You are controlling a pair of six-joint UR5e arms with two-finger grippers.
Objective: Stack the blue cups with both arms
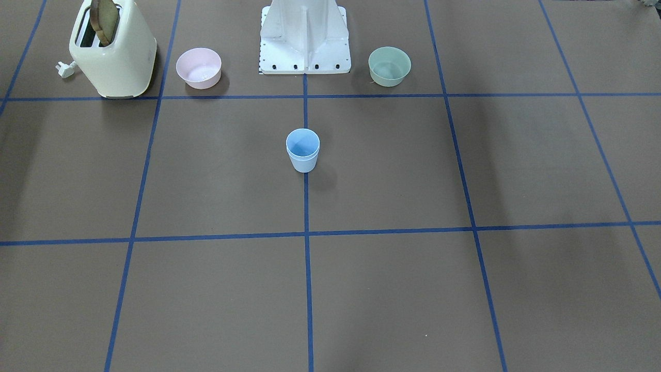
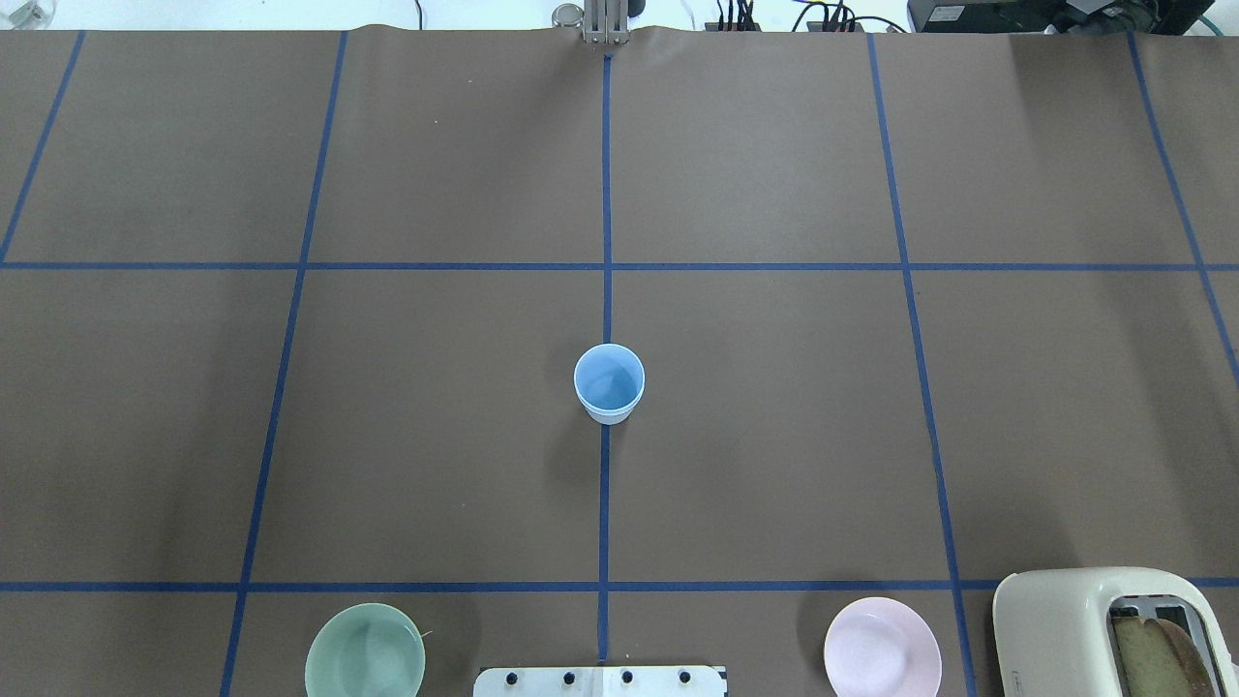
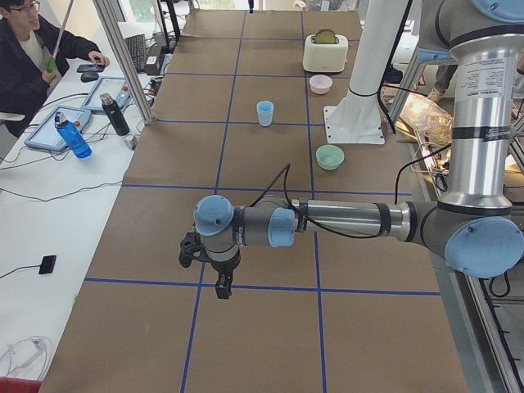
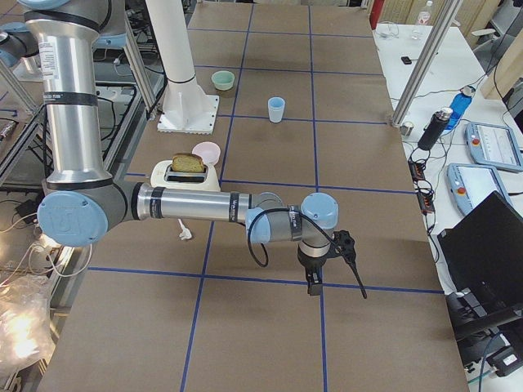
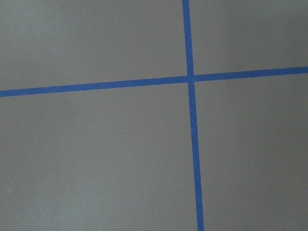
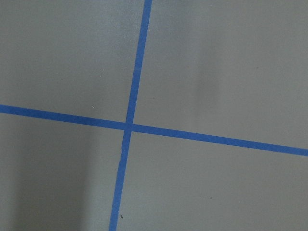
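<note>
Two blue cups (image 1: pixel 302 151) are standing nested and upright on the table's (image 1: pixel 392 170) centre tape line (image 1: pixel 306 206). Left gripper (image 3: pixel 221 286) and right gripper (image 4: pixel 314 284) are hanging over opposite table ends, well apart from them; both are spread wide open.

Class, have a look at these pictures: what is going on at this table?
Nothing is being handled. The blue cups stand nested, one inside the other, at the middle of the table. The left gripper and the right gripper hang over its opposite ends, far from them.
</note>
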